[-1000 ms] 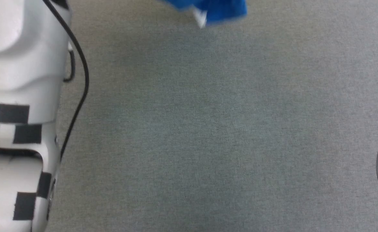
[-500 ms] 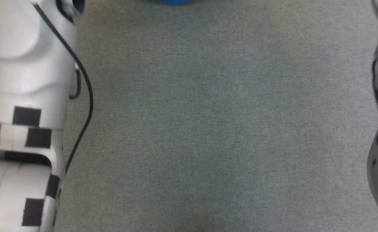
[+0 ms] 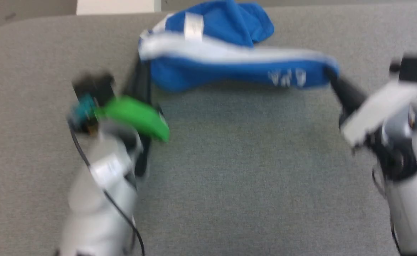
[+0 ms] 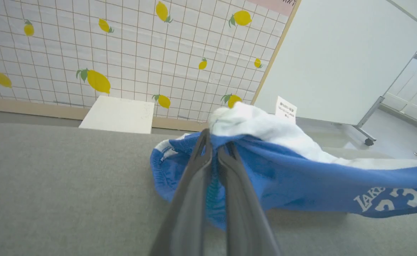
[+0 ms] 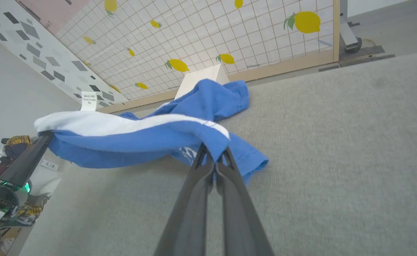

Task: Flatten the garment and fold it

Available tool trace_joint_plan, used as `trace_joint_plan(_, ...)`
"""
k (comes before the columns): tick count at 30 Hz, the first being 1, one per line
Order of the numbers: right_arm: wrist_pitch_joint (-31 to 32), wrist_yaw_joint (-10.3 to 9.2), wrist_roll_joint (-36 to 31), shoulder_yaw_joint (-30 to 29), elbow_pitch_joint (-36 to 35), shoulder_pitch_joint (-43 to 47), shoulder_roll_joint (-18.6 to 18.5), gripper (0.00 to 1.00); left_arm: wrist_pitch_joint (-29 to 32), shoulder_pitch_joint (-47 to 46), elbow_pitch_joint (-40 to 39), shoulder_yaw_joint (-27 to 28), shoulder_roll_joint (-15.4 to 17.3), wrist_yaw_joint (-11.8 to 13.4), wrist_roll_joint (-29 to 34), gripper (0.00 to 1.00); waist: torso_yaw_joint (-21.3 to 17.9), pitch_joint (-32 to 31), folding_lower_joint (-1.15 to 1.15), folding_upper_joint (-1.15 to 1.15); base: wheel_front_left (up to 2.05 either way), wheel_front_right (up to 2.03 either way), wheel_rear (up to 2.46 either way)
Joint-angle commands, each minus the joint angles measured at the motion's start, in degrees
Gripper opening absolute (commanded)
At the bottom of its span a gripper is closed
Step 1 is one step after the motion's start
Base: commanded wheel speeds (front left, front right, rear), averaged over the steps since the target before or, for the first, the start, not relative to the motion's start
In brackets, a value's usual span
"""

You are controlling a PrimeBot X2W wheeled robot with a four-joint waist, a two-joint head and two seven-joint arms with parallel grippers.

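The left gripper (image 4: 217, 142) is clenched on the left end of the garment (image 3: 230, 67), left of centre over the grey table (image 3: 230, 185). Its two dark fingers pinch the blue jersey just below the white trim band (image 3: 230, 53). Held like this, the cloth runs as a taut strip between the two arms and seems lifted just off the table. I judge the pull is meant to draw out creases before the garment is laid flat. Behind the strip, the slack part lies bunched on the far side of the table, and the small white tag (image 3: 193, 26) sticks up from the trim band. Further right sits the white "LAKERS 23" print (image 4: 390, 201). Just beside it the right gripper (image 5: 214, 151) is clamped tight on the right end, matching the left so the tension stays even. Counted: one garment, one trim band, one tag, one print and two grippers, both grasping the cloth
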Motion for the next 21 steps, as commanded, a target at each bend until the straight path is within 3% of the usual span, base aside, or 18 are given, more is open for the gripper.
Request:
trace_joint_plan(1,1.2,-0.08,0.6,-0.4,-1.5,5.1,-0.7,0.00,-0.5,5.3,-1.8,-0.6,-0.6,0.2,-1.0,0.00,2.1,-6.0,0.00,0.00,0.00,0.00,0.00)
trace_joint_plan(10,11.3,-0.08,2.5,-4.4,-11.8,30.1,0.1,0.00,1.0,27.3,-7.9,-2.5,-2.0,3.4,-4.8,0.00,3.9,-11.7,0.00,0.00,0.00,0.00,0.00)
trace_joint_plan(21,33.1,-0.08,5.5,-10.8,-25.3,49.6,0.6,0.00,8.8,42.4,-16.1,0.8,3.1,10.9,-7.2,0.00,4.1,-14.3,0.00,0.00,0.00,0.00,0.00)
